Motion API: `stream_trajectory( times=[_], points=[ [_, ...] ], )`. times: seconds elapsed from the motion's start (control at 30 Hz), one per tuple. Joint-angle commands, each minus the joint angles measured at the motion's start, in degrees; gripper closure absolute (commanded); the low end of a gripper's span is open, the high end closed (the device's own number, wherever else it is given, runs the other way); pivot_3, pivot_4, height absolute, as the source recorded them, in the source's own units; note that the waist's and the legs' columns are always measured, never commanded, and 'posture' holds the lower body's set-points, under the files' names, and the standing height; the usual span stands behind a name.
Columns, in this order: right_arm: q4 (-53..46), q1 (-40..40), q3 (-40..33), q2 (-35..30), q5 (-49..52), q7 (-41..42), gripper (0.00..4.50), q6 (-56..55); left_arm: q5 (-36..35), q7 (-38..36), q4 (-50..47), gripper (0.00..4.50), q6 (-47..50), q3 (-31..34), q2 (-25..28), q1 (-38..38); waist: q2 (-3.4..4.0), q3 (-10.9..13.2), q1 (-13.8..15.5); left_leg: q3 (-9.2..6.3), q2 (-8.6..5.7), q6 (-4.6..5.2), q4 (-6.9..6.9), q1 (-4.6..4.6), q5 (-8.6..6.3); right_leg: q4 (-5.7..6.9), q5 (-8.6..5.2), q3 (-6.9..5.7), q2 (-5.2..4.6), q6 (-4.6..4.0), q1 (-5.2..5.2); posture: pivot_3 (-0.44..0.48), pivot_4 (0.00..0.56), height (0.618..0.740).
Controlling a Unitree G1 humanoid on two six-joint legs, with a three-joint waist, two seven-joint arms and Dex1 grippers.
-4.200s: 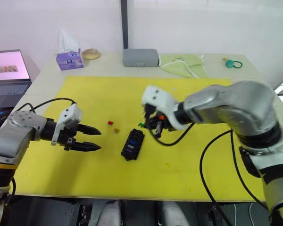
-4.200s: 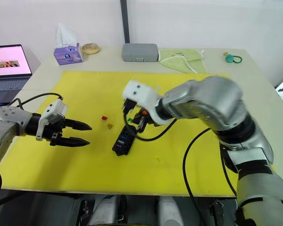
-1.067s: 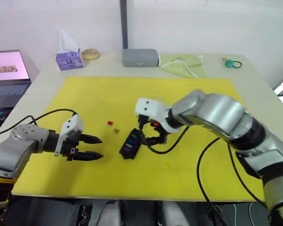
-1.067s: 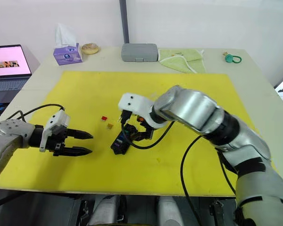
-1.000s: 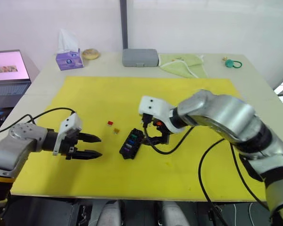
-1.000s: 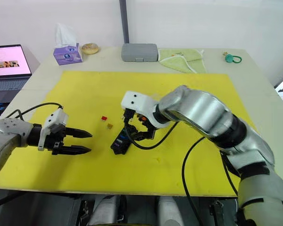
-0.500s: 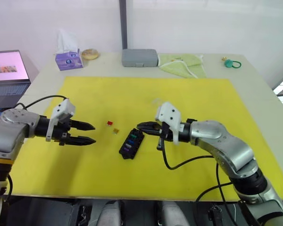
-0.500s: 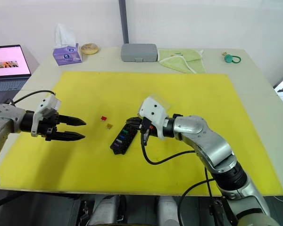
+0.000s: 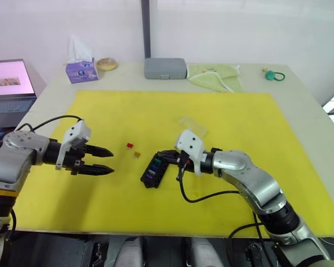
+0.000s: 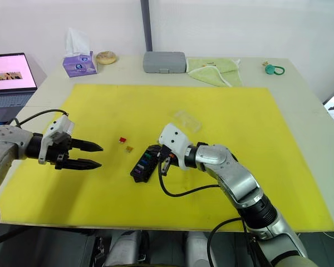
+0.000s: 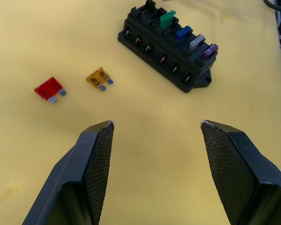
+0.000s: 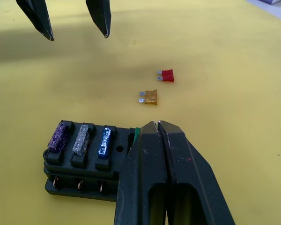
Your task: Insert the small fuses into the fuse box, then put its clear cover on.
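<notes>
The black fuse box [image 9: 155, 168] lies mid-mat with green [image 11: 167, 19], blue [image 11: 183, 32], grey [image 11: 196, 42] and purple [image 11: 209, 50] fuses seated in its slots. A red fuse [image 9: 130, 146] and an orange fuse [image 9: 137, 154] lie loose on the mat just left of it. The clear cover [image 9: 192, 125] rests behind the box to the right. My right gripper [image 12: 157, 124] is shut, its tips at the box's far end over the green fuse [image 12: 136, 134]. My left gripper [image 9: 104, 161] hovers open left of the loose fuses, holding nothing.
The yellow mat [image 9: 239, 128] covers most of the table. Along the back edge stand a tissue box [image 9: 82, 69], a grey case [image 9: 165, 68], a green cloth [image 9: 214, 75] and a teal ring [image 9: 275, 75]. A laptop [image 9: 8, 78] sits off to the left.
The green fuse went from my right gripper into the box. My right arm swung round and now its shut tips have moved left onto the box's end. The left gripper shifted slightly.
</notes>
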Motion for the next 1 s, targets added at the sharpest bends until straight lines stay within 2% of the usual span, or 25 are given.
stream_trajectory(
  times=[0.03,1.0],
  points=[
    [-0.81,0.2,-0.04,1.16,-0.46,-0.1,4.45,-1.02,-1.04,0.27,-2.08,1.38,0.11,1.63,0.11,0.3,0.0,0.0,-0.08,0.0,0.0,0.0,0.0,0.0,0.0,0.0,0.0,0.0,0.0,0.0,0.0,0.0,0.15,0.737],
    [2.26,2.99,3.12,1.16,-5.33,0.14,4.45,0.09,-0.96,1.53,-2.85,1.38,1.61,1.65,-0.36,0.4,-0.01,-0.01,0.0,0.0,0.0,0.0,0.0,0.14,0.0,0.02,0.0,0.0,0.0,0.0,0.12,0.0,0.15,0.737]
  ],
)
